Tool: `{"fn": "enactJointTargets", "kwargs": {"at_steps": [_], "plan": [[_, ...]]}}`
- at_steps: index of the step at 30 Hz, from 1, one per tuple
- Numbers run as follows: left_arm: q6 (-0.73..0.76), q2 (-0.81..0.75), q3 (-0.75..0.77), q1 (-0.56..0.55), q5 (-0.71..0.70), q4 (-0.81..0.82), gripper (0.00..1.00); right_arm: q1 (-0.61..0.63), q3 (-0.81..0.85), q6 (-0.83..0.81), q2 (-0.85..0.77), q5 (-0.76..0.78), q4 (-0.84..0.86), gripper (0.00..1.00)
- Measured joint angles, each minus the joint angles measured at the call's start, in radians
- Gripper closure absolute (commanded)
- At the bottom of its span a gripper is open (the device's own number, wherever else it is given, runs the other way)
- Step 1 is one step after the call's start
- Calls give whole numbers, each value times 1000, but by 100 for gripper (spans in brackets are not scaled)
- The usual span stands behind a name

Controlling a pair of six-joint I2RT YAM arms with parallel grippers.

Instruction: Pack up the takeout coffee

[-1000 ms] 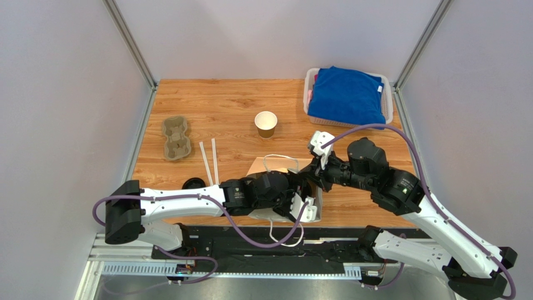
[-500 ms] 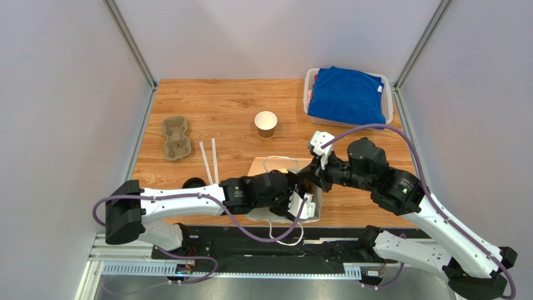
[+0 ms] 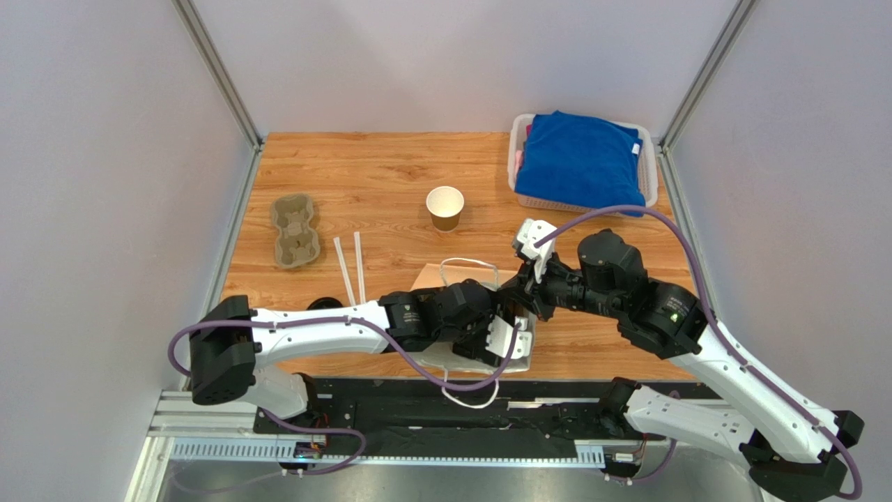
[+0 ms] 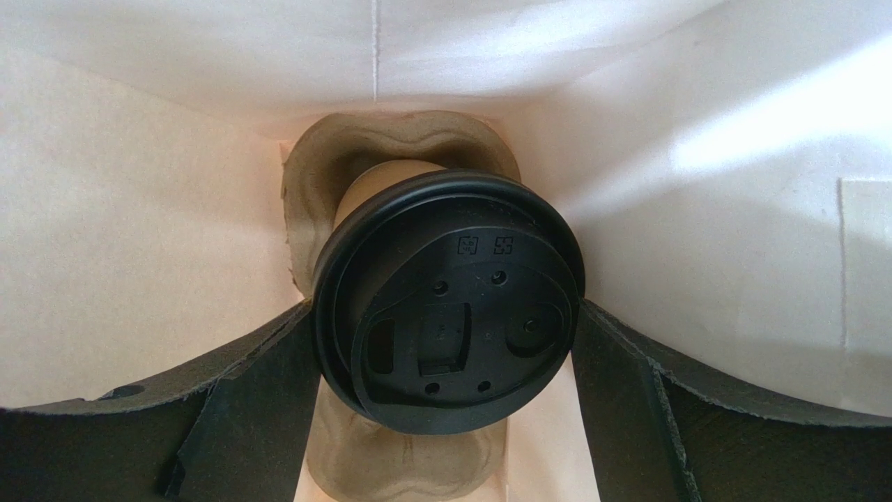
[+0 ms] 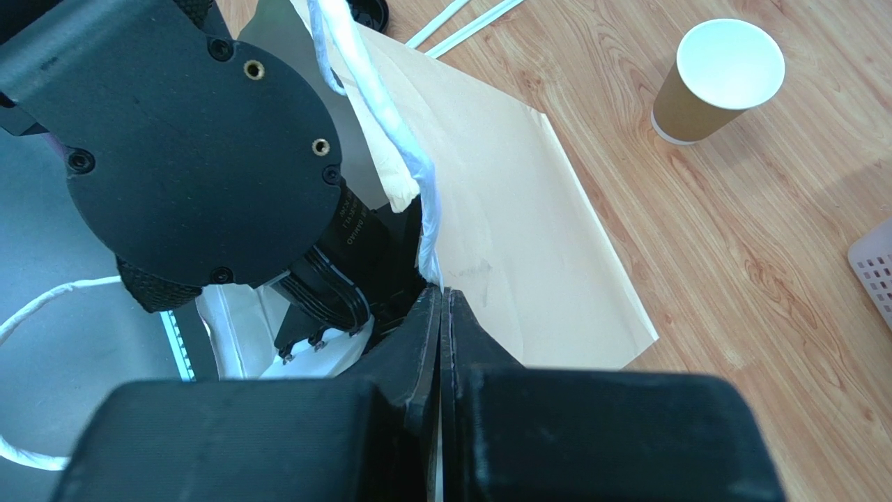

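Your left gripper (image 4: 446, 314) clasps the takeout coffee (image 4: 450, 335) by its glossy round black lid. The cup sits deep inside the smooth paper bag (image 5: 523, 251), in a moulded pulp tray (image 4: 314, 178), its long axis along the bag's depth and its lid toward the mouth. Your right gripper (image 5: 440, 314) is closed flat, pinching the bag's rim.

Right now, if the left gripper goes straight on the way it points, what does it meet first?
The lidded coffee cup, sitting between the jaws of the left gripper; behind it the cardboard cup holder in the paper bag. Depth is hard to judge.
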Motion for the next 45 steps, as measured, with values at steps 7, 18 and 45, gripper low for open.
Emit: {"fn": "enactJointTargets", "kwargs": {"at_steps": [7, 18, 45], "plan": [[-25, 36, 62, 20, 43, -69, 67, 0, 0, 8, 5, 9, 5, 100], [-44, 119, 181, 86, 146, -198, 67, -50, 29, 14, 72, 62, 36, 82], [-8, 259, 315, 249, 414, -277, 66, -259, 144, 4, 259, -5, 42, 71]]}}
